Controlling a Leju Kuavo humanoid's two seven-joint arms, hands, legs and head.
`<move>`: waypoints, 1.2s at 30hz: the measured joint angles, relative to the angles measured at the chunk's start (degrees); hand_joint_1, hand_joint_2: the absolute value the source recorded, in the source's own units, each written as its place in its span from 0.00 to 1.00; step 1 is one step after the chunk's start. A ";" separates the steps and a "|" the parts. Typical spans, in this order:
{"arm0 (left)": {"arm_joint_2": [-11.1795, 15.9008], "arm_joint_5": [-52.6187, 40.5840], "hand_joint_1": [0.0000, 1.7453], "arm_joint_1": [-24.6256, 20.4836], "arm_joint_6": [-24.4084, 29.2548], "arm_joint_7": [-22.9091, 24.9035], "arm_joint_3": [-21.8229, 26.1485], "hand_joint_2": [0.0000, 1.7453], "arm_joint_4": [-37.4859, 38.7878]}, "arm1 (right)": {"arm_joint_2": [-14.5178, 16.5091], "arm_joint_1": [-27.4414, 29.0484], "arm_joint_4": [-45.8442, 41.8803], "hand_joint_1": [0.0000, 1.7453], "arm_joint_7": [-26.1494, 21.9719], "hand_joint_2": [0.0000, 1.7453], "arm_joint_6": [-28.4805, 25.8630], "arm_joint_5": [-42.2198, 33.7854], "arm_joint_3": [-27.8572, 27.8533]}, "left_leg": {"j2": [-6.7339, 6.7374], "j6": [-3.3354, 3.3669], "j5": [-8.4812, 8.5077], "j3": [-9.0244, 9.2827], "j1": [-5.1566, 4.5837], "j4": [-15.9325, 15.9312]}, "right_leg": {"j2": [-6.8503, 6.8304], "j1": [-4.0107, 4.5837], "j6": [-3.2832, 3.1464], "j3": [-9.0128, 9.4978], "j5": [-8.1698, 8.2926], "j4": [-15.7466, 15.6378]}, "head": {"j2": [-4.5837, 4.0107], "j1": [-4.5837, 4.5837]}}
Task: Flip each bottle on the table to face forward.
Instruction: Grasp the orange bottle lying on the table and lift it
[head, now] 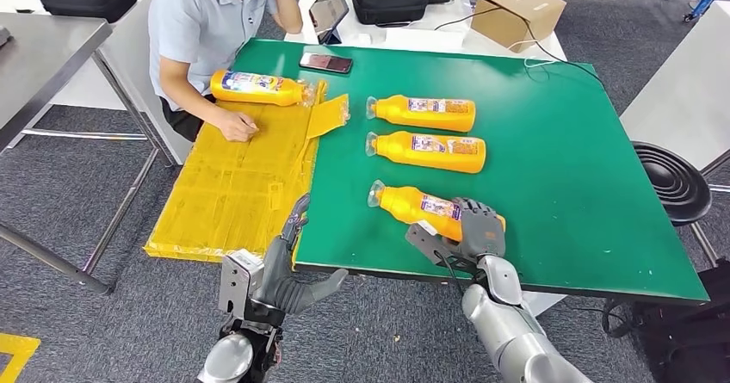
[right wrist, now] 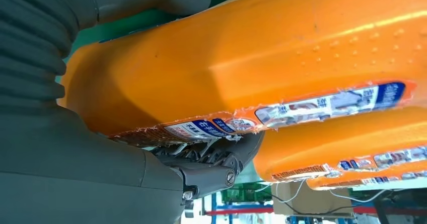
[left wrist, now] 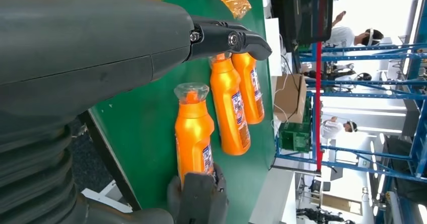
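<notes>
Right hand (head: 476,228) wrapped around nearest bottle's (head: 422,205) base, on green table (head: 568,168).

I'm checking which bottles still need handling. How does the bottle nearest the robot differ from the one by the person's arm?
The nearest bottle lies on the green table, angled, with the right hand gripping its base end. The far bottle rests on the yellow sheet, untouched by the robot, its cap pointing the opposite way. Both are orange, labelled and lying on their sides.
</notes>
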 joint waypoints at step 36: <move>2.49 9.11 0.00 0.22 -3.61 -0.10 -6.62 1.00 4.43 | 5.68 18.43 -39.72 1.00 -25.91 1.00 10.50 -42.37 17.15 | 0.40 0.01 -0.08 -1.32 0.15 0.00 | 0.49 0.15 0.00 -0.73 0.32 0.06 | 0.00 -0.02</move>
